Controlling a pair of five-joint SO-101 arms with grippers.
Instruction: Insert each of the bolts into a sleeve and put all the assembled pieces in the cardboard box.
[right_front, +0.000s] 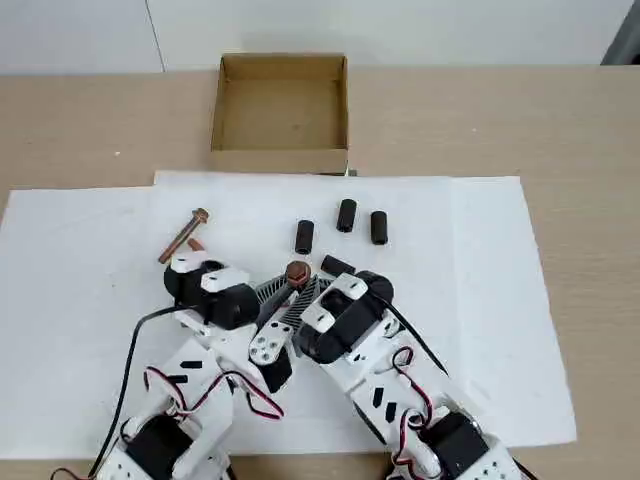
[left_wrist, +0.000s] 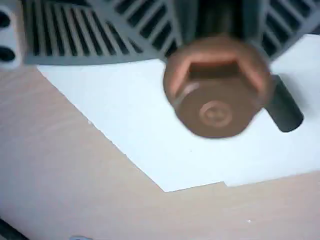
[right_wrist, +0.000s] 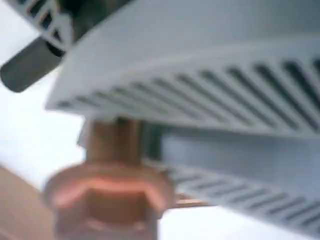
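From above, the brown cardboard box (right_front: 283, 160) sits top centre, beyond a white paper sheet (right_front: 480, 300). Four black cylindrical sleeves (right_front: 346, 215) lie mid-frame, a long copper bolt (right_front: 184, 236) left of them. A second copper bolt (right_front: 297, 272) sits where the left claw (right_front: 275, 295) and right claw (right_front: 308, 292) meet; whether either clamps it cannot be told. The left wrist view faces its hexagonal head (left_wrist: 216, 87), one sleeve (left_wrist: 284, 107) just beside. The right wrist view shows its shank (right_wrist: 112, 142) close up.

A wooden table (right_front: 560, 120) carries white paper (right_front: 80, 300) and a cardboard box (right_front: 280, 160).
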